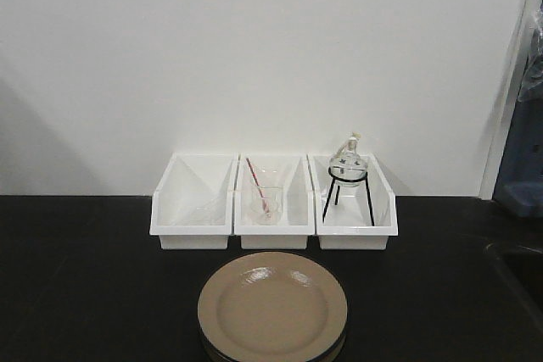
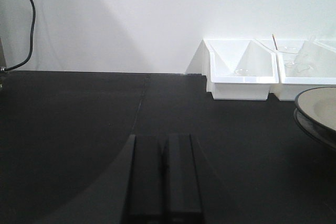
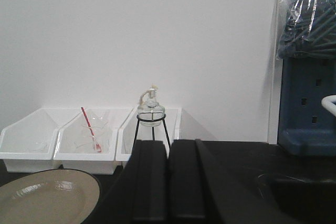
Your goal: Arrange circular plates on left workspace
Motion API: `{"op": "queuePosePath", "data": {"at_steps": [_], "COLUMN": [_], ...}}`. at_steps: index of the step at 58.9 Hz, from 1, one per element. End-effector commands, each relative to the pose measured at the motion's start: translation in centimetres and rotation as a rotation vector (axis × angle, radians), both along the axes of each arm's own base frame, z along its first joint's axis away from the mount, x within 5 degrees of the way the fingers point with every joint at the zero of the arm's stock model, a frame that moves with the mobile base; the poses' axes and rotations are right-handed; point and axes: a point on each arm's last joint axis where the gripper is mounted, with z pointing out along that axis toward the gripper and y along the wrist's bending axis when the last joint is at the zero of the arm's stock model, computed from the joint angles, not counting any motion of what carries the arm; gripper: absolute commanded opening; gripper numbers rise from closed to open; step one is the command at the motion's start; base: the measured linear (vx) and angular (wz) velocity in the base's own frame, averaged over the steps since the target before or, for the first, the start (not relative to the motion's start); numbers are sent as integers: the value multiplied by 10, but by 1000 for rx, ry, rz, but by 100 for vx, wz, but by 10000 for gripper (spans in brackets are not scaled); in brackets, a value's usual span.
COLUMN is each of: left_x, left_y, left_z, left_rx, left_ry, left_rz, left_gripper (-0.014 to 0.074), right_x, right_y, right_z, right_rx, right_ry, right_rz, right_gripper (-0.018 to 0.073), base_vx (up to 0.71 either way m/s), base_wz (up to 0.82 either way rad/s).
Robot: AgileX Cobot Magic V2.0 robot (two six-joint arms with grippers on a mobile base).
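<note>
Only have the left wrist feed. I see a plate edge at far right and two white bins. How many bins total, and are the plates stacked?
Observer: Three white bins in a row against the wall. The plates sit stacked in front of the middle bin.
Operator: What's in the third bin?
Observer: A round glass flask held on a black wire stand, upright.
Operator: Right gripper state?
Observer: The right gripper has its fingers together, holding nothing, low over the bench to the right of the plates.
Operator: Anything right of the bins?
Observer: A sunken sink basin at the bench's right end.
</note>
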Motion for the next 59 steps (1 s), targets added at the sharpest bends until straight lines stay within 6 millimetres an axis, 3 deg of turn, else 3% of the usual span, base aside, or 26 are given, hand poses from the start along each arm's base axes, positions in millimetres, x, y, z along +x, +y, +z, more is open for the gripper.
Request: {"op": "queuePosePath", "data": {"at_steps": [1,26,34,39,48,59], "left_x": [-1,-1,-1,-1,-1,-1], "left_y": [0,0,0,0,0,0], "left_z": [5,5,5,5,5,5], "left_rx": [-8,-8,-8,-8,-8,-8], "left_ry": [-94,-94,-94,-94,-94,-94], "left_rz": [-4,-4,-4,-4,-4,-4], "left_gripper": [0,0,0,0,0,0], "right_x": [0,0,-2,-3,-3,-9], "right_y": [1,2,13,18,15,7], "right_z": [9,8,6,-2,-22,-59], "right_rx": [40,42,-158,-208,-113,-7], "right_ry": [-18,-16,-30,50,243,259], "right_rz": [14,25,136,200,171,87], "right_gripper": [-5,-5,-5,-5,-5,-5], "base_vx": [0,0,0,0,0,0], "base_wz": [0,0,0,0,0,0]}}
